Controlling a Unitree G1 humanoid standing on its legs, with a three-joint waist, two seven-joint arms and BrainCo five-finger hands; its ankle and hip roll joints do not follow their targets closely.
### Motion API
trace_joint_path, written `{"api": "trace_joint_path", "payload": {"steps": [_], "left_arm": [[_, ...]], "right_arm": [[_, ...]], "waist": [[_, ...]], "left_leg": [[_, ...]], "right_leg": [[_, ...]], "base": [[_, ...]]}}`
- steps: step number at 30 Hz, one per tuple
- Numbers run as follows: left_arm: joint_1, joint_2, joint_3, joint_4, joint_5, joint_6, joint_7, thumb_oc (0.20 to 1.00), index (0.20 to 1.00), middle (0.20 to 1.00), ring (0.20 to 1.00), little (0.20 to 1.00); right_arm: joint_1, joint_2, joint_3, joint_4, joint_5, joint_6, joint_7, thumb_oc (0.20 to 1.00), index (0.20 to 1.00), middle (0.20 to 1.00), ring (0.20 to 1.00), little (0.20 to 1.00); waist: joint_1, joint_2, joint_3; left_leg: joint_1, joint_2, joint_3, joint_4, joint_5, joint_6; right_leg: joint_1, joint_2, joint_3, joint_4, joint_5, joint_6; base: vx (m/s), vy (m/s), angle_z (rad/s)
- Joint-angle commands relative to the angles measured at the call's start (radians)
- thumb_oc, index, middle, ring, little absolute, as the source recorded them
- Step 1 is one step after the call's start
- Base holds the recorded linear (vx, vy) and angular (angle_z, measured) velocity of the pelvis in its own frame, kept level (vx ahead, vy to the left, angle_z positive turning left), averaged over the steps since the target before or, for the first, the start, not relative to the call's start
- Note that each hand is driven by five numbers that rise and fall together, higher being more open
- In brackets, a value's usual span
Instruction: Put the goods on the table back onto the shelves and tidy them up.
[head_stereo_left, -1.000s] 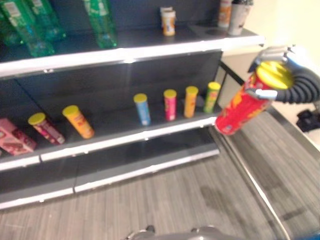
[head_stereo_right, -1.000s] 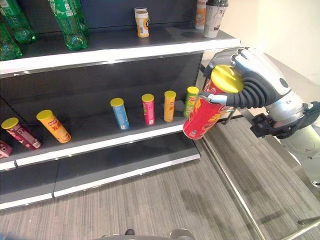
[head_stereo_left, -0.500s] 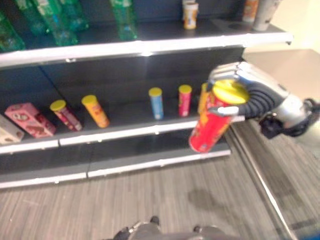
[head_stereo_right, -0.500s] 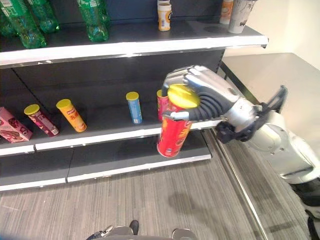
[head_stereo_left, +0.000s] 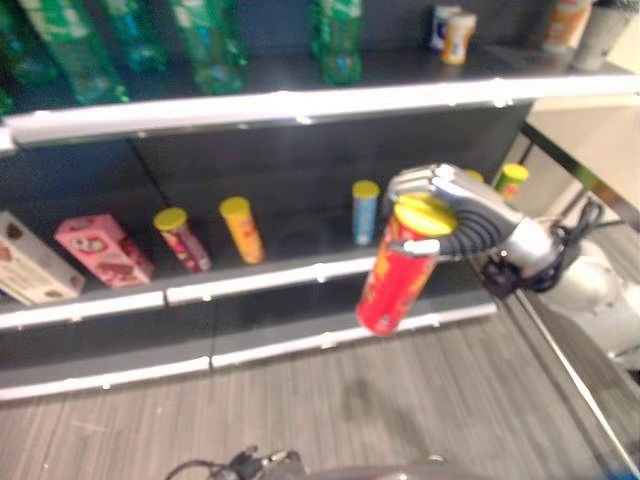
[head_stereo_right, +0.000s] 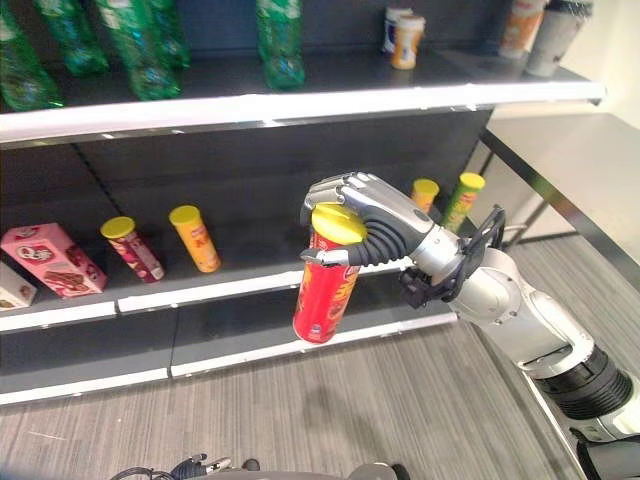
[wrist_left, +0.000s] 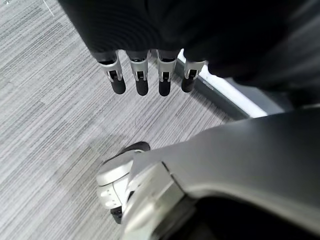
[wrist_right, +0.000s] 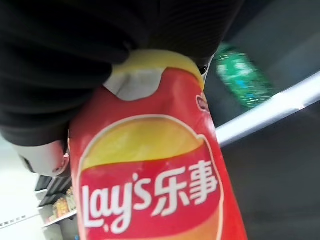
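My right hand (head_stereo_right: 365, 215) is shut on the top of a tall red chip can with a yellow lid (head_stereo_right: 326, 285), which hangs tilted in the air in front of the middle shelf (head_stereo_right: 230, 285). The same red can (wrist_right: 155, 190) looms close in the right wrist view. Along that shelf stand small cans: a maroon one (head_stereo_right: 133, 249), an orange one (head_stereo_right: 195, 238), a blue one (head_stereo_left: 365, 211), plus an orange can (head_stereo_right: 425, 194) and a green can (head_stereo_right: 463, 199) further right. My left hand (wrist_left: 145, 80) hangs over the floor with straight fingers and holds nothing.
Green bottles (head_stereo_right: 280, 45) and small cups (head_stereo_right: 404, 40) line the top shelf (head_stereo_right: 300, 100). A pink box (head_stereo_right: 52, 260) leans at the middle shelf's left end. A lower shelf (head_stereo_right: 200, 355) sits near the grey floor. A grey table (head_stereo_right: 575, 175) stands to the right.
The camera has swung left, so the shelves have shifted right in view. My right hand has lowered the red can a little in front of the middle shelf.
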Motion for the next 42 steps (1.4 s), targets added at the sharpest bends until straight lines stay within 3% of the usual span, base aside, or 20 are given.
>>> {"api": "trace_joint_path", "payload": {"steps": [1,2,3,4,8,11,16,17,20,21,24,25,27,29,31,35,36,40,41,42], "left_arm": [[0.04,-0.001,-0.023,-0.007,0.019,-0.01,-0.007,1.0,1.0,1.0,1.0,1.0],[0.04,-0.001,-0.023,-0.007,0.019,-0.01,-0.007,1.0,1.0,1.0,1.0,1.0],[0.092,-0.011,0.03,0.004,-0.018,-0.001,-0.014,1.0,1.0,1.0,1.0,1.0],[0.092,-0.012,0.031,0.004,-0.018,-0.001,-0.014,1.0,1.0,1.0,1.0,1.0],[0.099,-0.028,0.024,0.019,-0.039,0.004,-0.03,1.0,1.0,1.0,1.0,1.0],[0.07,-0.032,-0.017,0.016,-0.003,0.006,-0.04,1.0,1.0,1.0,1.0,1.0],[0.038,-0.019,-0.062,-0.033,0.048,-0.004,-0.024,1.0,1.0,1.0,1.0,1.0],[0.029,-0.009,-0.074,-0.084,0.035,-0.011,-0.02,1.0,1.0,1.0,1.0,1.0],[0.022,-0.015,-0.034,-0.079,-0.036,0.005,-0.001,1.0,1.0,1.0,1.0,1.0],[0.022,-0.015,-0.033,-0.079,-0.036,0.005,-0.001,1.0,1.0,1.0,1.0,1.0],[0.027,-0.006,0.007,-0.073,-0.061,0.002,0.017,1.0,1.0,1.0,1.0,1.0],[0.026,0.002,0.011,-0.078,-0.061,-0.001,0.016,1.0,1.0,1.0,1.0,1.0],[0.025,0.005,0.008,-0.077,-0.062,-0.001,0.019,1.0,1.0,1.0,1.0,1.0],[0.01,0.009,-0.006,-0.069,-0.064,-0.004,0.028,1.0,1.0,1.0,1.0,1.0],[-0.009,0.015,-0.027,-0.074,-0.052,-0.006,0.037,1.0,1.0,1.0,1.0,1.0],[-0.021,0.03,-0.026,-0.08,-0.039,-0.008,0.05,1.0,1.0,1.0,1.0,1.0],[-0.029,0.022,-0.034,-0.053,-0.018,-0.005,0.035,1.0,1.0,1.0,1.0,1.0],[-0.034,0.049,-0.064,-0.065,0.016,0.0,0.01,1.0,1.0,1.0,1.0,1.0],[-0.024,0.052,-0.054,-0.054,0.004,0.005,0.002,1.0,1.0,1.0,1.0,1.0],[-0.024,0.053,-0.053,-0.054,0.004,0.005,0.002,1.0,1.0,1.0,1.0,1.0]], "right_arm": [[-0.034,-0.025,-0.049,-0.009,0.01,-0.003,-0.037,0.2,0.2,0.2,0.2,0.2],[-0.034,-0.025,-0.049,-0.009,0.01,-0.003,-0.037,0.2,0.2,0.2,0.2,0.2],[-0.04,0.025,-0.018,0.019,-0.009,-0.001,-0.043,0.2,0.2,0.2,0.2,0.2],[-0.041,0.025,-0.017,0.02,-0.009,-0.001,-0.043,0.2,0.2,0.2,0.2,0.2],[-0.035,0.004,-0.008,0.029,-0.006,-0.008,-0.038,0.2,0.2,0.2,0.2,0.2],[-0.009,-0.005,-0.016,0.029,-0.021,-0.011,-0.049,0.2,0.2,0.2,0.2,0.2],[-0.007,0.026,-0.001,0.023,0.0,-0.022,-0.06,0.2,0.2,0.2,0.2,0.2],[-0.02,0.038,0.013,0.033,0.005,-0.023,-0.064,0.2,0.2,0.2,0.2,0.2],[-0.06,0.047,0.053,0.054,0.003,-0.017,-0.077,0.2,0.2,0.2,0.2,0.2],[-0.062,0.048,0.055,0.055,0.003,-0.017,-0.077,0.2,0.2,0.2,0.2,0.2],[-0.047,0.033,0.048,0.037,0.003,-0.02,-0.068,0.2,0.2,0.2,0.2,0.2],[-0.042,0.018,0.04,0.032,0.005,-0.023,-0.066,0.2,0.2,0.2,0.2,0.2],[-0.047,0.014,0.04,0.033,0.008,-0.026,-0.068,0.2,0.2,0.2,0.2,0.2],[-0.084,0.007,0.048,0.045,0.01,-0.026,-0.08,0.2,0.2,0.2,0.2,0.2],[-0.102,0.001,0.055,0.061,0.007,-0.024,-0.091,0.2,0.2,0.2,0.2,0.2],[-0.073,-0.001,0.03,0.059,-0.02,-0.011,-0.094,0.2,0.2,0.2,0.2,0.2],[-0.013,0.027,0.009,0.05,-0.046,0.004,-0.07,0.2,0.2,0.2,0.2,0.2],[-0.002,0.074,0.004,0.061,-0.08,0.016,-0.066,0.2,0.2,0.2,0.2,0.2],[-0.009,0.116,0.014,0.067,-0.09,0.022,-0.067,0.2,0.2,0.2,0.2,0.2],[-0.01,0.117,0.016,0.068,-0.09,0.022,-0.067,0.2,0.2,0.2,0.2,0.2]], "waist": [[0.01,0.024,-0.052],[0.01,0.024,-0.052],[0.038,0.023,-0.024],[0.038,0.025,-0.025],[0.045,-0.018,-0.014],[0.036,-0.043,-0.001],[0.048,-0.052,-0.004],[0.052,-0.044,0.013],[0.058,-0.03,0.041],[0.058,-0.028,0.04],[0.057,-0.036,0.032],[0.06,-0.041,0.022],[0.062,-0.041,0.017],[0.069,-0.025,0.009],[0.074,-0.024,0.015],[0.1,-0.007,-0.001],[0.083,-0.007,-0.031],[0.075,-0.015,-0.03],[0.073,-0.009,-0.016],[0.073,-0.01,-0.012]], "left_leg": [[0.024,0.038,-0.008,-0.136,0.009,0.019],[0.024,0.038,-0.008,-0.136,0.009,0.019],[0.053,-0.017,0.041,-0.128,0.0,0.065],[0.059,-0.014,0.041,-0.131,-0.006,0.065],[0.041,-0.079,0.044,-0.108,0.004,0.096],[0.019,-0.127,0.011,-0.069,0.005,0.103],[-0.006,-0.144,-0.002,0.055,-0.072,0.098],[-0.073,-0.163,0.012,0.195,-0.099,0.09],[-0.223,-0.143,0.085,0.471,-0.051,0.068],[-0.228,-0.141,0.085,0.478,-0.055,0.068],[-0.243,-0.076,0.129,0.43,-0.054,0.072],[-0.218,-0.027,0.142,0.3,-0.052,0.072],[-0.191,-0.008,0.135,0.205,-0.03,0.065],[-0.206,0.046,0.076,0.003,0.065,0.031],[-0.258,0.064,0.066,-0.059,0.088,0.019],[-0.275,0.063,0.003,-0.068,0.12,-0.004],[-0.258,0.018,-0.006,-0.009,0.123,0.009],[-0.208,-0.041,0.0,0.002,0.1,0.059],[-0.159,-0.053,0.015,-0.002,0.081,0.085],[-0.156,-0.053,0.016,-0.003,0.081,0.085]], "right_leg": [[-0.132,0.006,0.051,-0.039,0.133,-0.01],[-0.132,0.006,0.051,-0.039,0.133,-0.01],[-0.116,0.144,-0.079,-0.002,-0.014,-0.051],[-0.113,0.147,-0.08,0.001,-0.023,-0.052],[-0.124,0.369,-0.068,-0.024,-0.059,-0.081],[-0.114,0.452,-0.014,-0.013,-0.065,-0.103],[-0.041,0.428,0.018,-0.106,-0.037,-0.121],[-0.014,0.404,0.007,-0.139,-0.033,-0.121],[0.023,0.383,0.002,-0.154,-0.049,-0.135],[0.023,0.385,0.002,-0.155,-0.049,-0.135],[0.045,0.359,-0.011,-0.167,-0.062,-0.129],[0.047,0.337,-0.028,-0.165,-0.082,-0.126],[0.042,0.332,-0.032,-0.16,-0.091,-0.125],[0.048,0.321,-0.029,-0.142,-0.142,-0.116],[0.063,0.306,-0.02,-0.135,-0.166,-0.11],[0.098,0.256,0.033,-0.118,-0.186,-0.076],[0.081,0.193,0.066,-0.079,-0.161,-0.044],[0.035,0.148,0.07,0.059,-0.074,-0.048],[0.001,0.111,0.039,0.167,0.006,-0.073],[0.002,0.111,0.041,0.17,0.004,-0.073]], "base": [[0.0,0.0,-0.04],[-0.19,0.607,0.01],[-0.16,0.604,-0.23],[-0.18,0.682,-0.34],[-0.02,0.137,-0.31],[0.03,0.074,0.06],[0.13,-0.011,0.4],[0.0,0.05,0.02],[0.02,0.086,0.29],[0.09,0.08,0.32],[0.13,0.098,0.3],[0.16,0.169,0.09],[0.15,0.201,0.01],[0.15,0.291,0.12],[0.17,0.306,0.11],[0.24,0.534,-0.34],[0.32,0.825,-0.47],[0.17,0.55,-0.07],[0.08,0.386,0.09],[0.11,0.342,-0.03]]}}
